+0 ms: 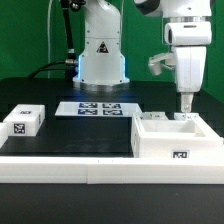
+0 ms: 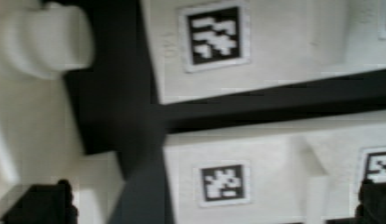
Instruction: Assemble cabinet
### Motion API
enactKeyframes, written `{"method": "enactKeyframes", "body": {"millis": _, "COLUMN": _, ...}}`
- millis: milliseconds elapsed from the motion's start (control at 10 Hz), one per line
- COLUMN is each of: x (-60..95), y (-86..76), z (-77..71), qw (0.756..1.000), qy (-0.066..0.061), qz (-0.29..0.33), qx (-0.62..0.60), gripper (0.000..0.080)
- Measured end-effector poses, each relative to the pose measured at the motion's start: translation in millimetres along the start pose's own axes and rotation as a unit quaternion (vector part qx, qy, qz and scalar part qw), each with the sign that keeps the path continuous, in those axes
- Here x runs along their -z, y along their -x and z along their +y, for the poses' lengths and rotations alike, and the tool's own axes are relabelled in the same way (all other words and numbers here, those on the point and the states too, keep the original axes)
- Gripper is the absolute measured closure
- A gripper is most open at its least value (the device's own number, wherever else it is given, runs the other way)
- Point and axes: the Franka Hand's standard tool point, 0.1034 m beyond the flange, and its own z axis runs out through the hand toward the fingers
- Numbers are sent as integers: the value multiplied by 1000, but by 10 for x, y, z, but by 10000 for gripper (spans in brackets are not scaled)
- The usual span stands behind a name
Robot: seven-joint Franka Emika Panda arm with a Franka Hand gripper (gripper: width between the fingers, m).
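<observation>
Cabinet body (image 1: 172, 138), a white open-topped box with a black-and-white front tag (image 1: 181, 154) on its near wall, sits on the black worktop (image 1: 90, 135) at the exterior view's right, with that wall close to the worktop's white front edge. To the exterior view's left of the cabinet body a broad stretch of bare worktop lies open. Well beyond it, a small white block (image 1: 22, 123) with its own tag rests near the side edge. The marker board (image 1: 100, 108) lies behind that open stretch, its right end close to the cabinet body's rear left corner and in front of the arm's base (image 1: 102, 55). The fingers (image 1: 185, 104) hang straight down over the cabinet body's rear part, with their tips at or just above its rim; whether they touch it cannot be told. In the wrist view the fingers (image 2: 48, 205) show as two dark tips spread wide apart, holding nothing. Between them lie white panels bearing panel tags (image 2: 211, 35), parted by dark gaps, and a rounded white piece (image 2: 48, 35) sits beside one panel, all somewhat blurred.
</observation>
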Motion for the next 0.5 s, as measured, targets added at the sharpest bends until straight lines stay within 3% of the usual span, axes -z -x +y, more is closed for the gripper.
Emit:
{"method": "enactKeyframes", "body": {"millis": 200, "x": -102, "y": -105, "z": -128, "qw": 1000, "qy": -3, "qz": 7, "qx": 11, "gripper": 2}}
{"method": "enactKeyframes", "body": {"millis": 500, "x": -275, "y": -111, "z": -222, "qw": 1000, "qy": -14, "qz": 11, "qx": 10, "gripper": 2}}
